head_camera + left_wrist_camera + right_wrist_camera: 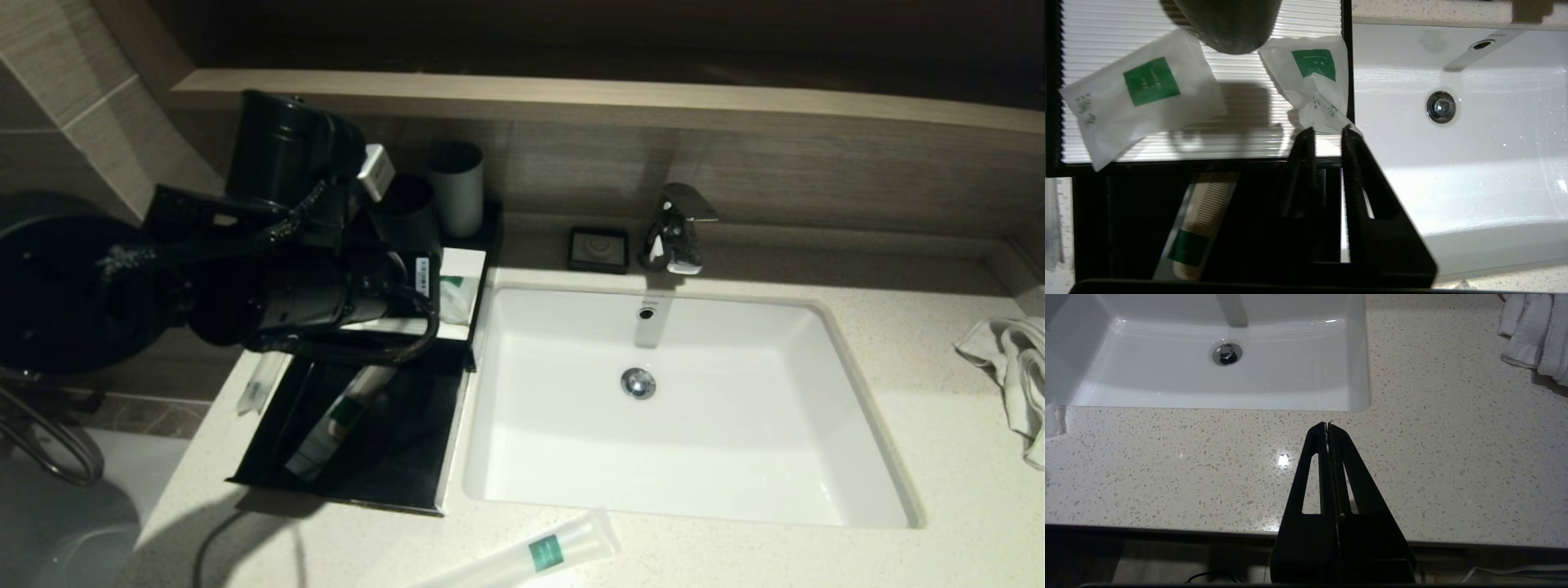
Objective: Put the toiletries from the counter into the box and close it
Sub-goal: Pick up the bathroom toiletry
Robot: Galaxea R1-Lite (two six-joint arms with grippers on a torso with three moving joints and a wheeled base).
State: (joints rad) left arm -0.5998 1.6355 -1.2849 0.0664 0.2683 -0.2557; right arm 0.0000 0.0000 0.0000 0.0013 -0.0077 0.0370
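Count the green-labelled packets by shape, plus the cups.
Sachets: 2
Long packets: 3
Cups: 2
Total: 7

Sachets: two, sachet [1143, 98] and second sachet [1316, 77]
Combs: one, comb [1198, 228]
Tubes: one, tube [531, 555]
Cups: two, cup [457, 188] and dark cup [406, 214]
Towels: one, towel [1016, 376]

dim scene, glare on sink [694, 425], shadowed left side.
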